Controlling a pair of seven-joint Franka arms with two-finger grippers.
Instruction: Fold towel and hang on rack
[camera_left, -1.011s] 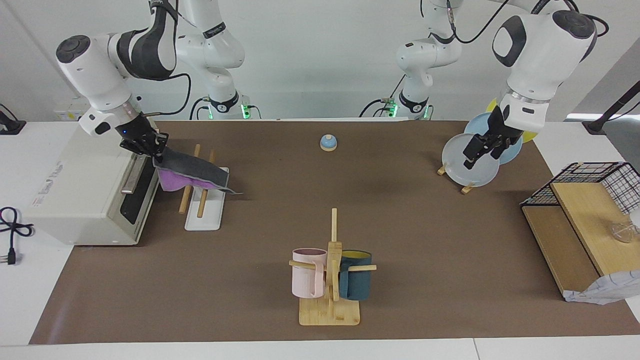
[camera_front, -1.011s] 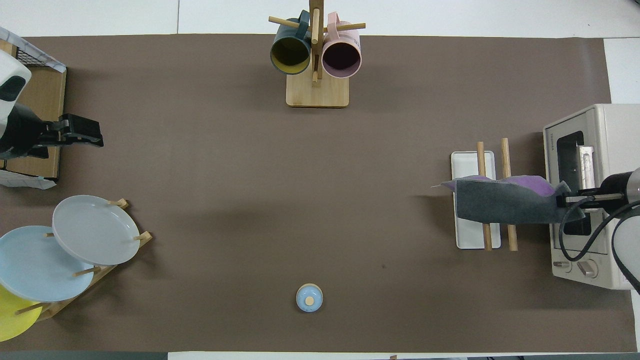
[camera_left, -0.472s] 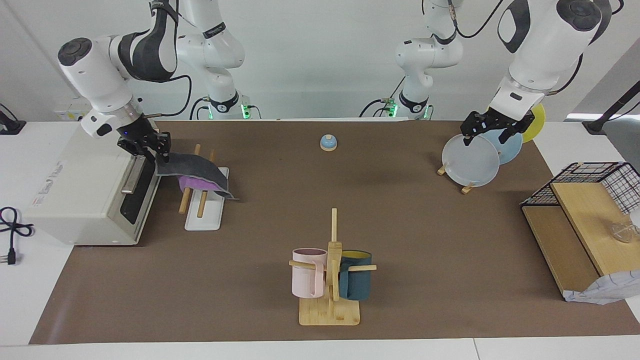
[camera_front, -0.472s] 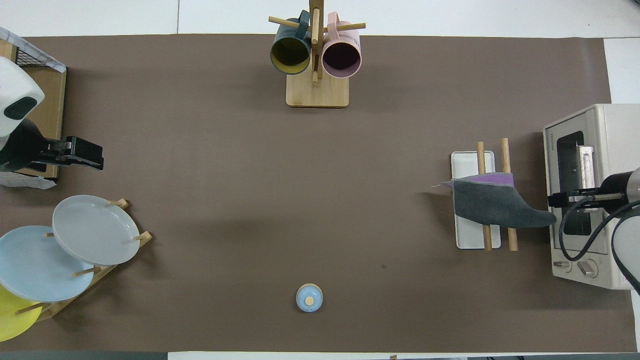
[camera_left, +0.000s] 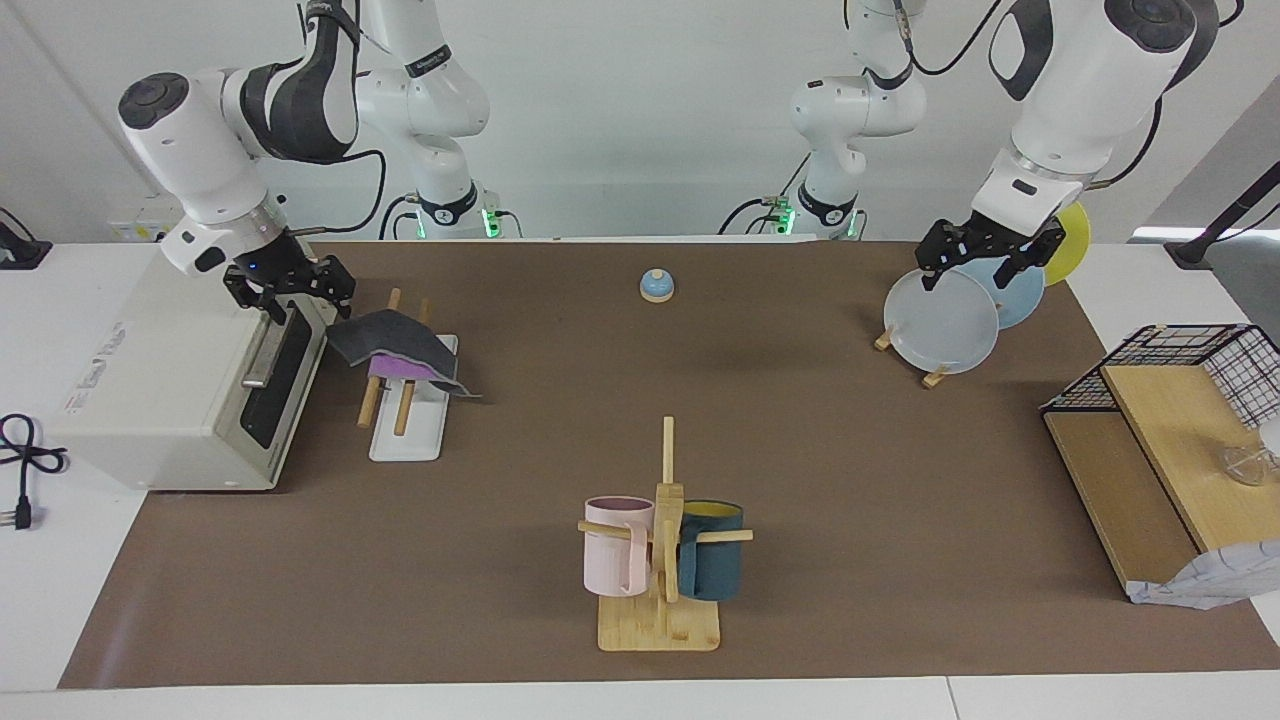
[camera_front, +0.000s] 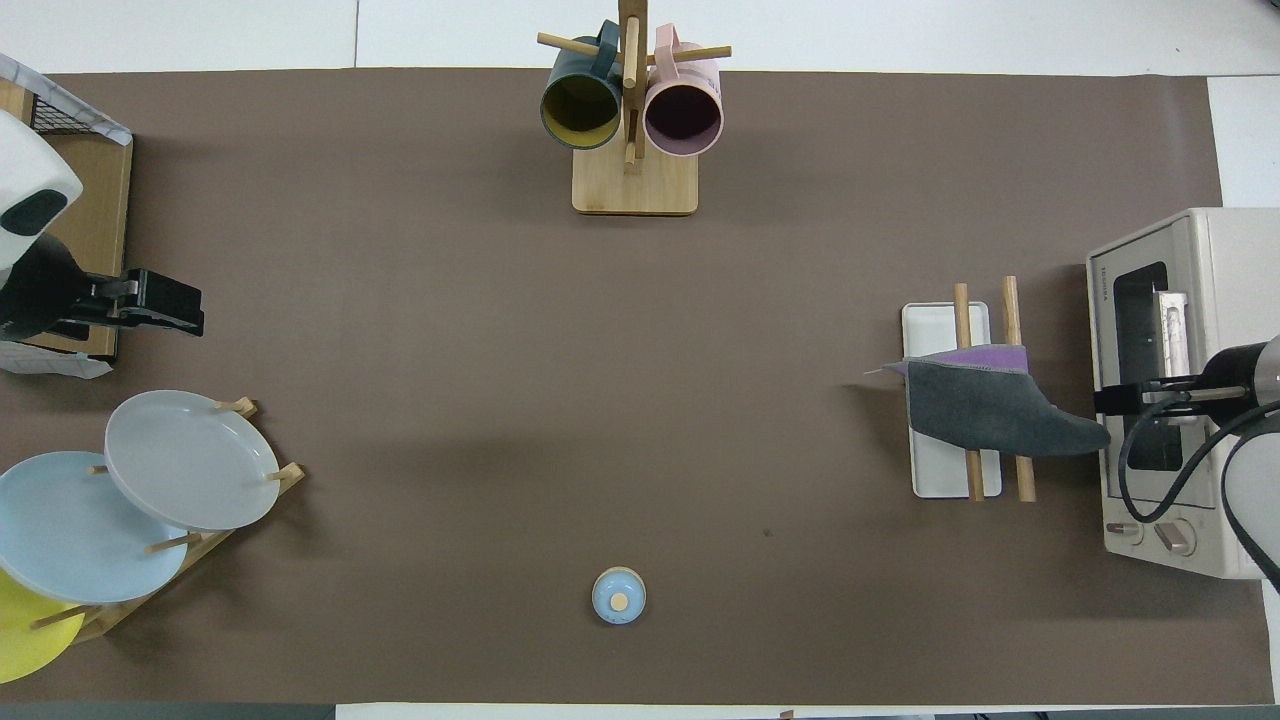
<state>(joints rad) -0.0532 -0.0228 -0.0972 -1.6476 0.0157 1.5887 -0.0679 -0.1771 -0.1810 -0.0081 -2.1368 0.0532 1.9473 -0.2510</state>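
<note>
Two rods of the rack (camera_left: 404, 400) carry the folded towel (camera_left: 395, 346), its loose corner trailing toward the toaster oven (camera_left: 160, 385); the right gripper (camera_left: 288, 287) hovers there, jaws wide and empty, while the left gripper (camera_left: 985, 262) waits open over the plates (camera_left: 940, 325).

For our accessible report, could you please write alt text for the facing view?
A folded grey and purple towel lies draped over the rack beside a toaster oven. The right gripper hovers open next to it; the left gripper waits over the plates.
</note>
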